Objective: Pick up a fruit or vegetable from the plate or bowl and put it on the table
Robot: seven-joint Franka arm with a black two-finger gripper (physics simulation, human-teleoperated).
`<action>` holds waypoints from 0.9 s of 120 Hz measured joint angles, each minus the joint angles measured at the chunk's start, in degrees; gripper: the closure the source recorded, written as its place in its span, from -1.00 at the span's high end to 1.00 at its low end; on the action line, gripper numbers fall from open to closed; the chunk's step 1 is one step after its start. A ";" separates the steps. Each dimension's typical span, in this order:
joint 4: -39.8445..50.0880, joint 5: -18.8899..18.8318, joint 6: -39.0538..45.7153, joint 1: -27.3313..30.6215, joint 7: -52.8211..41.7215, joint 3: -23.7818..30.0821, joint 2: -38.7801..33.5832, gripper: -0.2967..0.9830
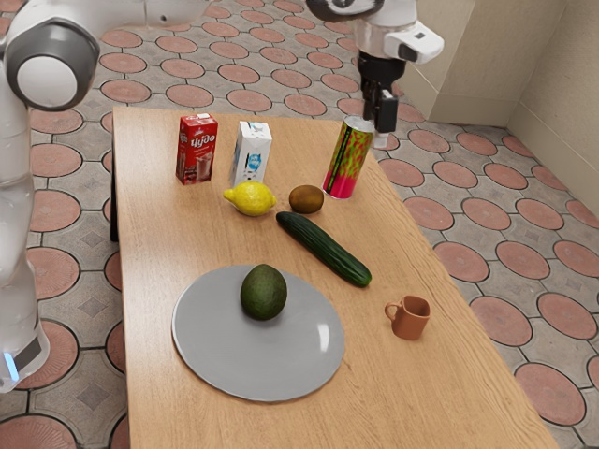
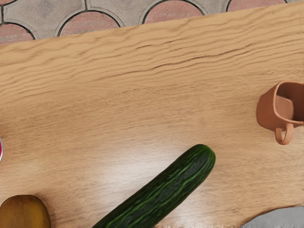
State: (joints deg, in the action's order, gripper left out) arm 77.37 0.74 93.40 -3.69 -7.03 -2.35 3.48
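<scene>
On the gray plate (image 1: 220, 351) sits an avocado (image 1: 264, 293). Above the desk (image 1: 182, 234) hangs the tool (image 1: 380, 138); I cannot tell whether it is wide or narrow.

Here's the arm (image 1: 17, 210), smooth rounded white! | What a joint (image 1: 47, 82): white disc, dark grey ring! | Blue strip (image 1: 11, 366) glowing beside a dark patch (image 1: 33, 351)! | White boxy housing (image 1: 416, 42) above the black gripper (image 1: 382, 133)!
</scene>
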 joint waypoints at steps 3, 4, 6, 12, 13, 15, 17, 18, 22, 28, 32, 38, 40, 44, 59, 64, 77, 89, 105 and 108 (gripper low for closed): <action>-0.02 -0.04 -0.12 -0.24 -0.01 -0.01 0.12 0.54; -0.03 -0.05 -0.16 -0.30 -0.01 -0.01 0.17 0.54; -0.05 -0.08 -0.22 -0.40 -0.01 -0.01 0.24 0.54; -0.08 -0.19 -0.41 -0.51 -0.01 -0.05 0.40 0.54; -0.08 -0.21 -0.44 -0.49 -0.01 -0.06 0.42 0.54; -0.08 -0.24 -0.49 -0.44 -0.01 -0.07 0.44 0.54; -0.09 -0.26 -0.56 -0.35 -0.01 -0.08 0.44 0.54; -0.09 -0.27 -0.59 -0.30 -0.01 -0.09 0.44 0.54; -0.09 -0.33 -0.76 -0.06 -0.02 -0.08 0.45 0.54; -0.09 -0.69 -1.06 0.25 -0.04 -0.19 0.48 0.54; -0.09 -0.99 -1.20 0.52 -0.21 -0.24 0.52 0.54; -0.30 -1.12 -1.53 1.05 -1.91 -0.18 0.44 0.54; -0.38 -1.15 -1.78 1.23 -2.82 -0.10 0.39 0.54; -0.73 -0.81 -2.58 1.39 -5.25 -0.04 0.22 0.54; -4.64 1.86 -7.14 1.83 -17.05 1.48 1.65 0.54; -5.80 2.61 -8.51 1.22 -21.27 2.30 2.84 0.53; -6.31 3.78 -11.74 -0.13 -31.55 3.68 3.85 0.53; -4.08 4.34 -14.23 -0.76 -39.57 7.21 4.10 0.53; 3.64 4.43 -15.00 -1.49 -48.23 10.23 3.69 0.52; 5.12 4.32 -14.93 -1.54 -49.65 10.63 3.33 0.52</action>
State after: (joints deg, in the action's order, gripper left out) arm 82.49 5.06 78.46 -5.23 -56.68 8.28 6.81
